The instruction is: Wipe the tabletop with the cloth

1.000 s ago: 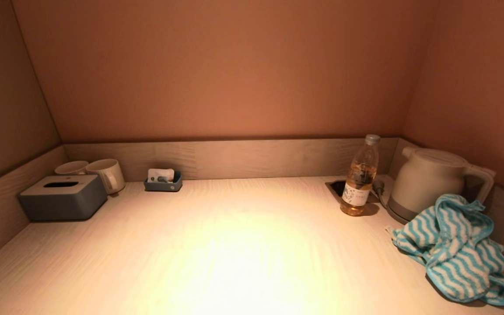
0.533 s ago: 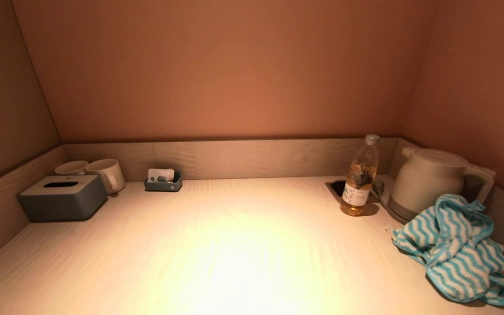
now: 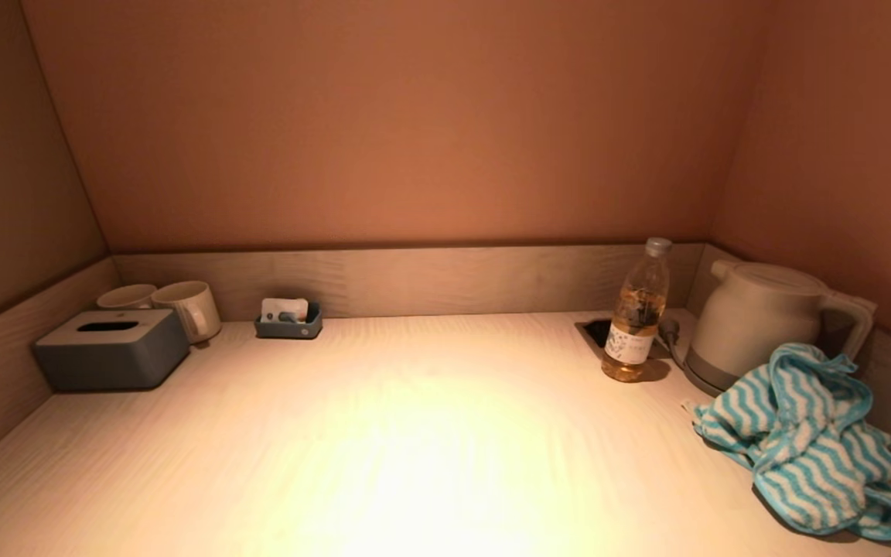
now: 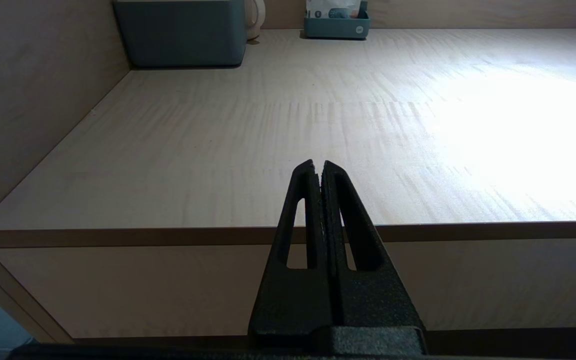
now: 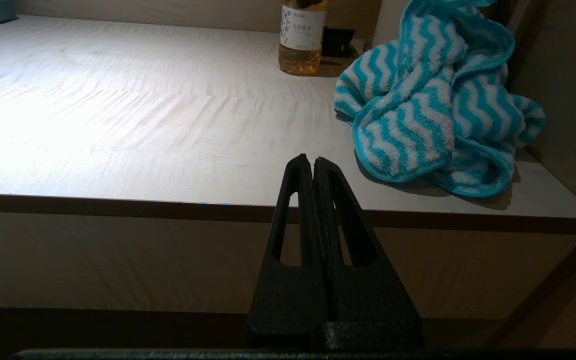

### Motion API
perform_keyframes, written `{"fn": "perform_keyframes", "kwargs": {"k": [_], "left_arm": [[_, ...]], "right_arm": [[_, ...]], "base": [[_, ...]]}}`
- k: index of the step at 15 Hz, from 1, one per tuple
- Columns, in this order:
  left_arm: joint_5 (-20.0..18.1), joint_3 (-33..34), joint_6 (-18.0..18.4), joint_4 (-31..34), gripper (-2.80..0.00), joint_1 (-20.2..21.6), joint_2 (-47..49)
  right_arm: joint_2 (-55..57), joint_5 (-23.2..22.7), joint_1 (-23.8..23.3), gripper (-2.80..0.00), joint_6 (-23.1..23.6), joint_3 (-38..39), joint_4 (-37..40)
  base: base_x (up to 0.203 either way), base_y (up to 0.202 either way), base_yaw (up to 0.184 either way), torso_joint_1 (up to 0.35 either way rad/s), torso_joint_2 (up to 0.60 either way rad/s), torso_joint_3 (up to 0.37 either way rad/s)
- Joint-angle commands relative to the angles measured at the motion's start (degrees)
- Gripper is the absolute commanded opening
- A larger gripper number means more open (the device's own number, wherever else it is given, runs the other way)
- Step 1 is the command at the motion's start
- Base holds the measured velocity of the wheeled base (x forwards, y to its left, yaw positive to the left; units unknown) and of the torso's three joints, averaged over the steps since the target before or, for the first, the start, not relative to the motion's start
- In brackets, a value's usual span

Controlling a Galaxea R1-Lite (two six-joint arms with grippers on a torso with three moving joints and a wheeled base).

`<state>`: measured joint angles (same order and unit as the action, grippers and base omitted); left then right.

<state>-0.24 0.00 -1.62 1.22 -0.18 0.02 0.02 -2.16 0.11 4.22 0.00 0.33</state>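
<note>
Nothing has begun: both hands sit in front of the near edge of the bench [image 3: 384, 433], the left hand [image 4: 318, 167] and right hand [image 5: 306, 161] each pressed closed on nothing. The next move likely calls for the right hand to open and take the cloth [image 3: 809, 441], a crumpled teal-and-white striped heap at the near right, just beside the kettle [image 3: 755, 321].

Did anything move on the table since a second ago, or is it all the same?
Nothing visibly changed. The striped cloth lies bunched at the right end of the tabletop, beside the kettle and the bottle, and nobody has picked it up. The tissue box and the mugs sit at the left end. The left pincer and right pincer are shut, in front of the table's near edge.
</note>
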Motion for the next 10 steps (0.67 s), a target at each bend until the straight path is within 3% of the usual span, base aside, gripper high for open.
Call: {"fn": "perform_keyframes", "kwargs": {"k": [1, 10], "left_arm": [[-0.02, 0.00, -0.05, 0.01, -2.80, 0.01, -0.02], [-0.02, 0.00, -0.05, 0.01, -2.80, 0.01, -0.02]], "right_arm": [[-0.02, -0.04, 0.06, -2.80, 0.08, 0.00, 0.02], [-0.02, -0.04, 0.04, -2.80, 0.00, 0.00, 0.02]], "base": [[0.000, 0.000, 0.000, 0.000, 0.00, 0.000], [0.000, 0.000, 0.000, 0.000, 0.00, 0.000]]}}
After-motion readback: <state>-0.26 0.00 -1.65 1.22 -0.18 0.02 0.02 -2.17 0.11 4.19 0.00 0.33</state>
